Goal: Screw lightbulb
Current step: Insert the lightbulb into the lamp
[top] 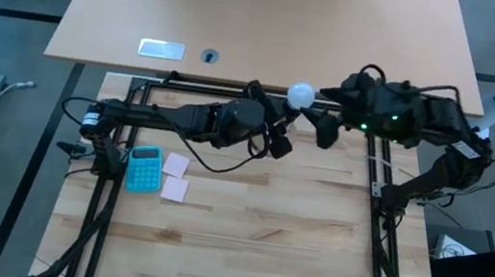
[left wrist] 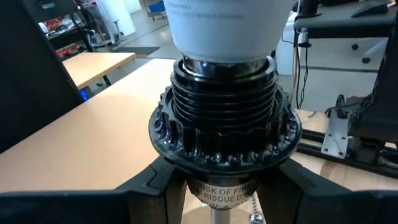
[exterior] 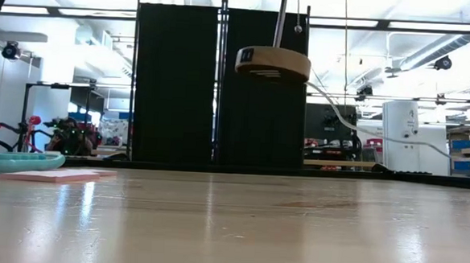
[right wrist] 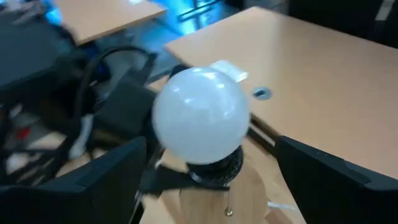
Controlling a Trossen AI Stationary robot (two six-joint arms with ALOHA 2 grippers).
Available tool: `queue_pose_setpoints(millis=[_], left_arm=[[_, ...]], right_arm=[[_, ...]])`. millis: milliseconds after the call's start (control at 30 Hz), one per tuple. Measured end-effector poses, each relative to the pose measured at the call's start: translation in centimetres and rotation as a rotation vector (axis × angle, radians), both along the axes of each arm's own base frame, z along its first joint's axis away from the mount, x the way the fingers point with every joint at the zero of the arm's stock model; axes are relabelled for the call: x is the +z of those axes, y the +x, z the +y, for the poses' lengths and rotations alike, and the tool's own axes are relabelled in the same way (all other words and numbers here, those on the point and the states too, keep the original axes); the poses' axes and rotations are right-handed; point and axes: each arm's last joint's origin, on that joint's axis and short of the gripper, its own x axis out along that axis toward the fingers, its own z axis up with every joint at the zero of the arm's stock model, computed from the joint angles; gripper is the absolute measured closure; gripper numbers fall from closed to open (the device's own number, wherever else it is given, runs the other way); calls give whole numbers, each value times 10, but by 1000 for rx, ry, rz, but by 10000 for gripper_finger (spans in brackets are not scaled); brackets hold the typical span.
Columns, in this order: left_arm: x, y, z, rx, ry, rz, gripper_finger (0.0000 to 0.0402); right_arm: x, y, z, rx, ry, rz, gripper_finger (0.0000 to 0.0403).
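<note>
One lightbulb (right wrist: 200, 123) sits in black socket (left wrist: 225, 130).

Lightbulb (left wrist: 222, 28) top cut off by left wrist frame edge. Socket (left wrist: 224, 134) underside hidden behind dark fingers (left wrist: 146, 199). Wooden base (exterior: 272, 63) stem runs out of low view's top. Calculator (top: 144, 168) keys too small to read. Right jaws open.

The lightbulb (right wrist: 200, 118) above the left gripper (left wrist: 214, 186) is plain glossy white, seated in a black ribbed socket (left wrist: 224, 124) on a pale wooden disc (exterior: 272, 63). Near that arm's base lie a turquoise calculator (top: 144, 168) and pink sticky notes (top: 174, 176) on light striped wood.
</note>
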Motion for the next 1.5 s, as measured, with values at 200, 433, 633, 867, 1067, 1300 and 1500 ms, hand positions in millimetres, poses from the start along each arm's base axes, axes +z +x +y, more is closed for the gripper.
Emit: queue_pose_setpoints(millis=[200,433,633,867,1067,1300,1500], left_arm=[[-1,3,-3,-162,-24,13,259],[-11,8,-14,-354,-84,43,259],[-14,9,-22,-422,-108,51,259],[-14,9,-38,-507,-165,37,259],[-15,8,-51,-554,-189,45,259],[-15,7,-56,-559,-203,47,259],[-15,7,-56,-556,-203,46,259]], right_arm=[[3,-22,2,242,-107,141,53],[8,-37,2,345,-230,202,53],[9,-41,7,525,-196,196,53],[12,-32,9,597,-276,154,53],[16,-18,13,709,-260,59,53],[9,-3,16,768,-213,91,59],[1,-1,16,777,-186,167,65]])
